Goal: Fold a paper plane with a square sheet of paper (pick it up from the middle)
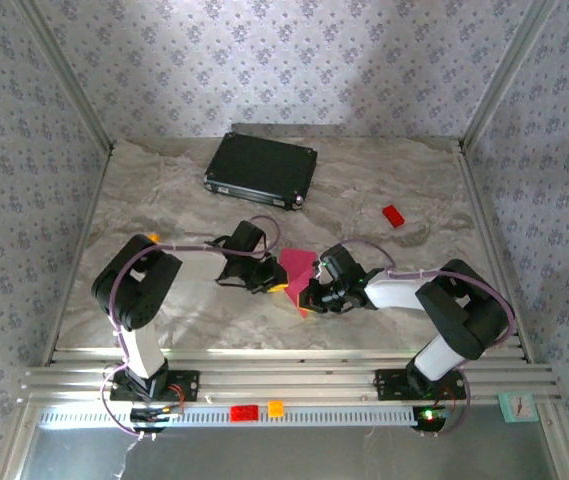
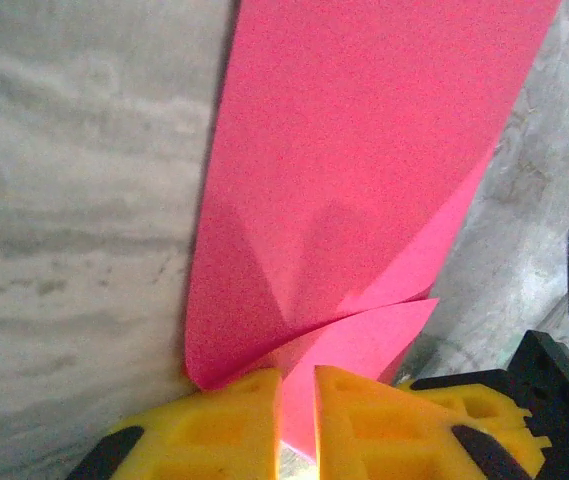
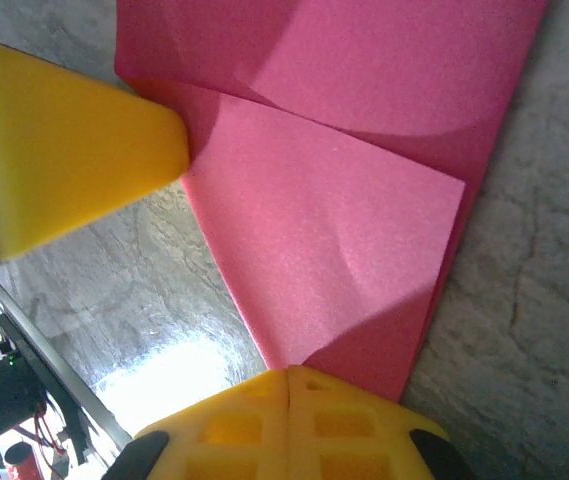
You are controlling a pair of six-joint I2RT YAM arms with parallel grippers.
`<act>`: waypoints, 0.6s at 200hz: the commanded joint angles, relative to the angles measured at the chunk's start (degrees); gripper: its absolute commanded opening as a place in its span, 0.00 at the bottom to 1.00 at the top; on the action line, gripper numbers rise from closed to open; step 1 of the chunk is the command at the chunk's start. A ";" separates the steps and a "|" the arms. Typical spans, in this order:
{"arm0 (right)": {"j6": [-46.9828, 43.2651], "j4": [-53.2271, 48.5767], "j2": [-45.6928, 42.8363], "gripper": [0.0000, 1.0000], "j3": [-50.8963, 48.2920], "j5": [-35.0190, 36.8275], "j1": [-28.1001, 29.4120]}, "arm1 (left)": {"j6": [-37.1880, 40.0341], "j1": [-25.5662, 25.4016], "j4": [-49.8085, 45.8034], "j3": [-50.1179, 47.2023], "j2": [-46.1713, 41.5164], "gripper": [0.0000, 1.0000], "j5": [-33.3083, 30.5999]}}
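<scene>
Pinched shut by right gripper, left gripper (image 2: 296,420) slightly open, at edges of thin, limp square sheet of paper (image 2: 364,180); grip mid-fold, lightly

— The paper (image 1: 299,268)?
— Thin, magenta-pink and partly folded, with one corner flap creased over the rest.
— Where?
— Lying mid-table (image 1: 164,200), slightly toward 6 o'clock.
</scene>
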 commanded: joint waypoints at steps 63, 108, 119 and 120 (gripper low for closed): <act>-1.27 -9.06 2.43 0.00 -2.46 2.54 -0.30 | 1.91 0.13 -1.79 1.55 -4.97 0.13 -1.08; -1.54 -9.66 2.18 0.00 -2.37 2.65 -0.42 | 2.21 -2.12 1.05 1.60 -1.93 0.00 1.73; -1.53 -9.62 2.30 0.00 -2.37 2.77 -0.40 | 2.41 -2.04 1.50 1.61 -0.55 0.00 1.66; -1.53 -9.64 2.27 0.00 -2.37 2.75 -0.39 | 2.47 -2.01 1.50 1.61 -0.43 0.00 1.61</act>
